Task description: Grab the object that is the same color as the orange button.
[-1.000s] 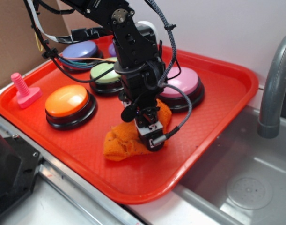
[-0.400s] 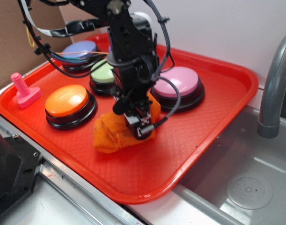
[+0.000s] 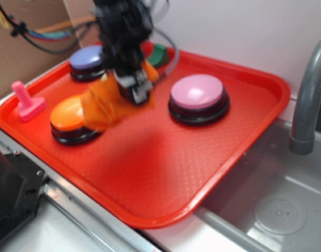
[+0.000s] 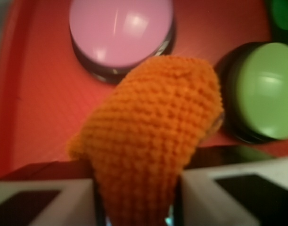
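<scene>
My gripper (image 3: 135,90) is shut on the orange microfibre cloth (image 3: 103,105) and holds it in the air above the red tray (image 3: 165,168). The cloth hangs down to the left and overlaps the orange button (image 3: 68,116) in the exterior view. In the wrist view the fuzzy cloth (image 4: 153,136) is pinched between my two fingers (image 4: 214,197) and fills the middle of the frame. The orange button does not show in the wrist view.
A pink button (image 3: 198,95), a purple button (image 3: 86,60), a green button (image 4: 264,89) and a dark green object (image 3: 159,55) are on the tray. A pink screw toy (image 3: 24,100) stands at the tray's left edge. A sink (image 3: 276,210) and grey tap (image 3: 307,100) lie to the right.
My gripper has risen and moved left and back with the cloth in it. The cloth has left the tray floor and now hangs in the air near the orange button.
</scene>
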Robot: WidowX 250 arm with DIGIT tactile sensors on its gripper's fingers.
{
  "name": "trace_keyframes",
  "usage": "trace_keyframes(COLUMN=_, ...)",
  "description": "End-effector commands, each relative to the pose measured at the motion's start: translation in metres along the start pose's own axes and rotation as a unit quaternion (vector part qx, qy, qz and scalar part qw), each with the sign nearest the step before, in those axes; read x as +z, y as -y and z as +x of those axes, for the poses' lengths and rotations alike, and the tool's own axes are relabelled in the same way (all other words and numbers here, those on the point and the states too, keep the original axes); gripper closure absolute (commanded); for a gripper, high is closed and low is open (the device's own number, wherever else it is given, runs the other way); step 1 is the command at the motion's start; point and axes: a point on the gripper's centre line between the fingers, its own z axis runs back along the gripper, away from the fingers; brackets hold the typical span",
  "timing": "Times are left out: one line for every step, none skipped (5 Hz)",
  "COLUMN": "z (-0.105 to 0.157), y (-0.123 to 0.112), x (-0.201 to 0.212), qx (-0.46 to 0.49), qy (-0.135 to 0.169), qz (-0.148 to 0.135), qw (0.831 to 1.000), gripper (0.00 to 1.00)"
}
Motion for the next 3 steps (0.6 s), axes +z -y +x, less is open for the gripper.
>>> trace_keyframes(z=-0.015, y=-0.040, x=0.082, qx=0.090, qy=0.028, qz=0.054, qw=0.994, gripper=1.00)
trace_keyframes(z=-0.024, y=-0.055, x=0.090, qx=0.123, qy=0.021, qz=0.087, qw=0.988, gripper=1.00)
trace_keyframes(z=-0.024, y=-0.060, x=0.083, qx=0.105, qy=0.034, qz=0.071, qw=0.991, gripper=1.00)
